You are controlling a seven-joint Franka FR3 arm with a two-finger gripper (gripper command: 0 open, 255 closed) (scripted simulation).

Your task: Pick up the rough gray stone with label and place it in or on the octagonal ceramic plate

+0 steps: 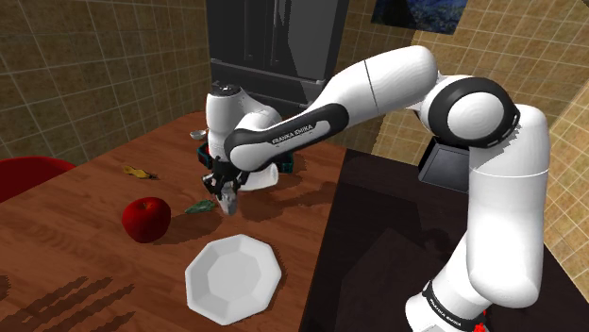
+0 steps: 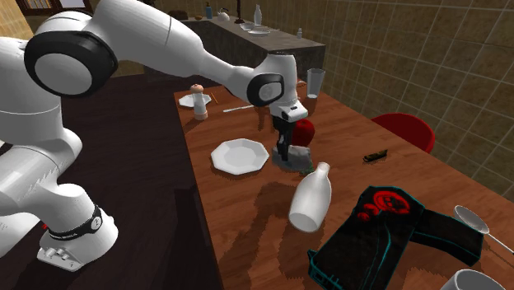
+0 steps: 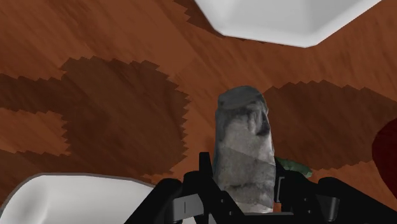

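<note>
The shoulder camera sat beside and a little behind the stand (image 1: 378, 245), fairly near. It looked down over the wooden surface (image 1: 85, 189) towards a tiled wall (image 1: 94, 66), with the arm (image 1: 378, 80) reaching to that view's upper left. The second exterior camera stood near the surface's opposite end and faced back along it, with the arm at that view's left and a counter (image 2: 264, 37) far beyond. The wrist camera looked along the jaws from very near the surface. All three views took in the octagonal white plate (image 1: 234, 273) and the grey stone (image 3: 245, 146). The two outer views also shared the red apple (image 1: 146, 219).
</note>
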